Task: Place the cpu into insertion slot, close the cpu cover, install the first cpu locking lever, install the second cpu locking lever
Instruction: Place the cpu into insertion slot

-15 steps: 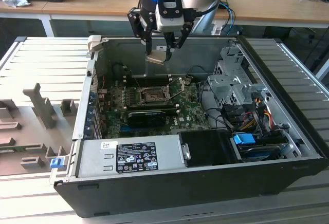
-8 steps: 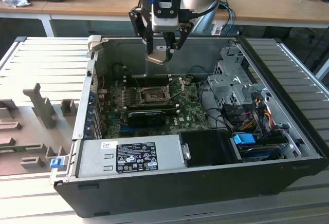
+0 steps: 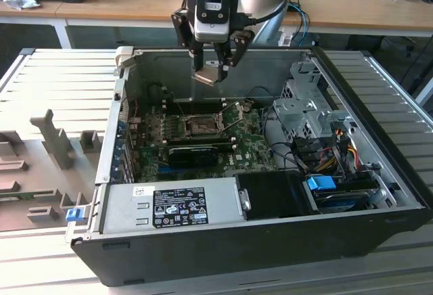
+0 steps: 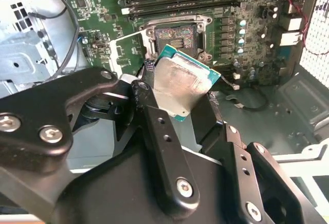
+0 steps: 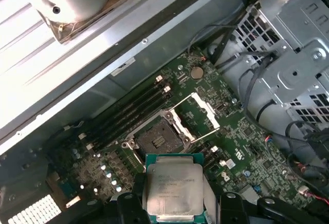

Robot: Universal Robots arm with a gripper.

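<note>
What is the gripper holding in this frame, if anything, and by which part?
The gripper holds the cpu, pinched by two opposite edges, above the motherboard.

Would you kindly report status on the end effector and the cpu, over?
End effector shut on cpu, held above the board. Insertion slot empty, cpu cover open. Path to slot looks unobstructed.

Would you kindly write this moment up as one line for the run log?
pincer: shut on cpu | cpu: held clear of insertion slot, not seated | cpu cover: open
</note>
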